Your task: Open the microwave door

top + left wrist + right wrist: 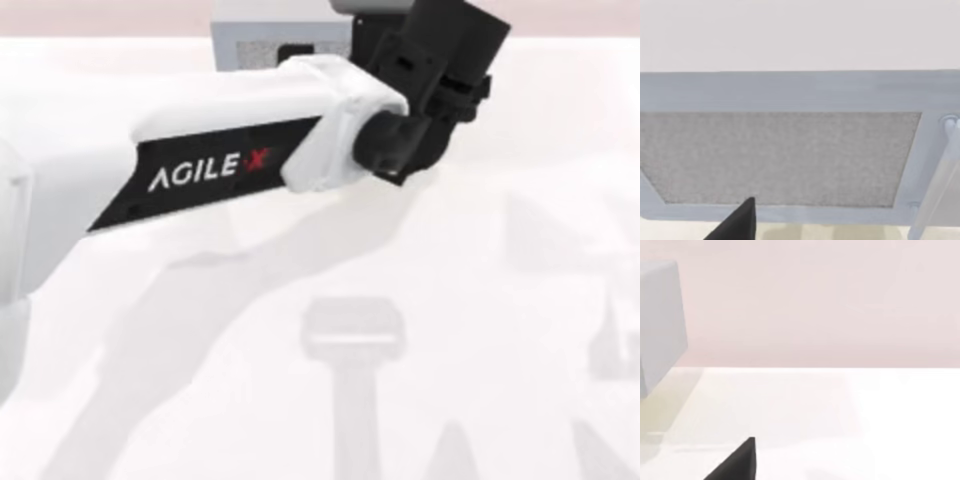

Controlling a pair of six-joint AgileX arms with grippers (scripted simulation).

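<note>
The microwave (270,25) stands at the table's far edge, mostly covered by my left arm. In the left wrist view its door (790,92) fills the picture: a light-grey frame round a speckled mesh window (780,157), with a slim pale handle (940,175) at one edge. My left gripper (445,60) hangs close in front of the door, open, touching neither door nor handle. One black fingertip (742,220) shows, its inner face bare. My right gripper (782,472) is open and holds nothing, parked off to the side of the microwave (660,320).
The white forearm of the left arm (220,140) crosses the top view from the left towards the microwave. The pale table (450,300) carries only shadows of the arms. A pinkish wall (815,300) rises behind the table.
</note>
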